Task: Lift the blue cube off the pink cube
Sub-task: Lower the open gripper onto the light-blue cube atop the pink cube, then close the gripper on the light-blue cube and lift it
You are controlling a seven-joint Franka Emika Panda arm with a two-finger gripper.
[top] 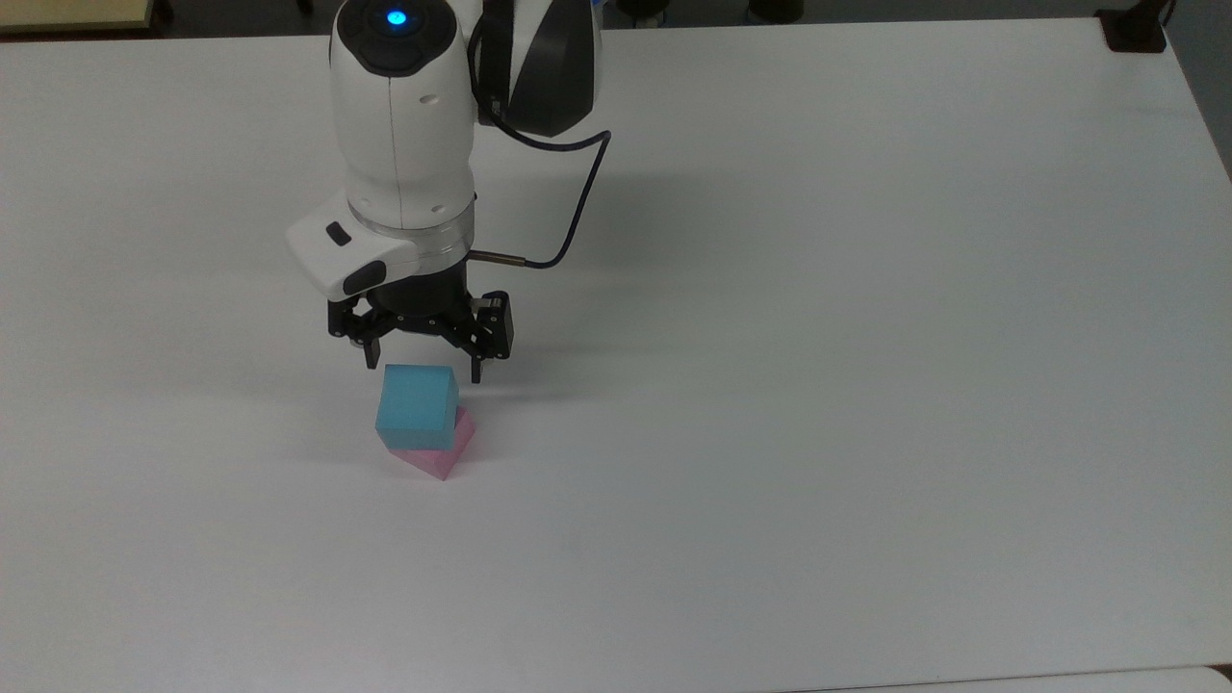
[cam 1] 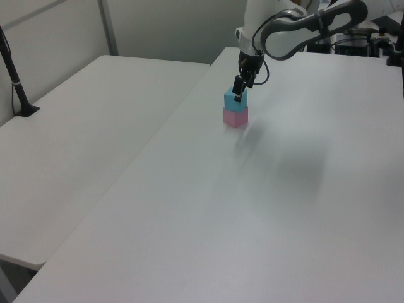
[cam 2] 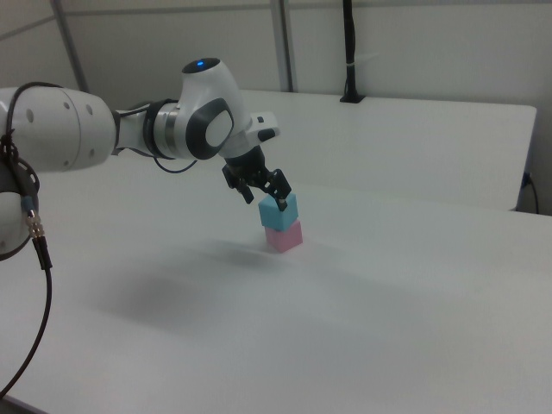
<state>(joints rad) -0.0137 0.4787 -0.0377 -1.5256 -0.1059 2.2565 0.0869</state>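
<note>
The light blue cube [top: 416, 409] sits on the pale pink cube [top: 449, 454], turned at an angle to it, so a pink corner sticks out at the top view's lower right. The same stack appears as blue cube [cam 1: 233, 100] over pink cube [cam 1: 235, 117], and as blue cube [cam 2: 278, 212] over pink cube [cam 2: 284, 236]. My gripper [top: 423, 371] hangs open just above the blue cube's far top edge, one finger toward each side, touching nothing. The gripper [cam 2: 266, 197] is slightly tilted over the stack, and the gripper [cam 1: 238, 93] points down.
The stack stands on a wide white table [top: 818, 385]. A second white table [cam 1: 76, 145] adjoins it. A black post [cam 2: 348, 52] is clamped at the far edge, with its base [top: 1134, 29] at the top view's upper right. A black cable [top: 577, 207] loops beside the wrist.
</note>
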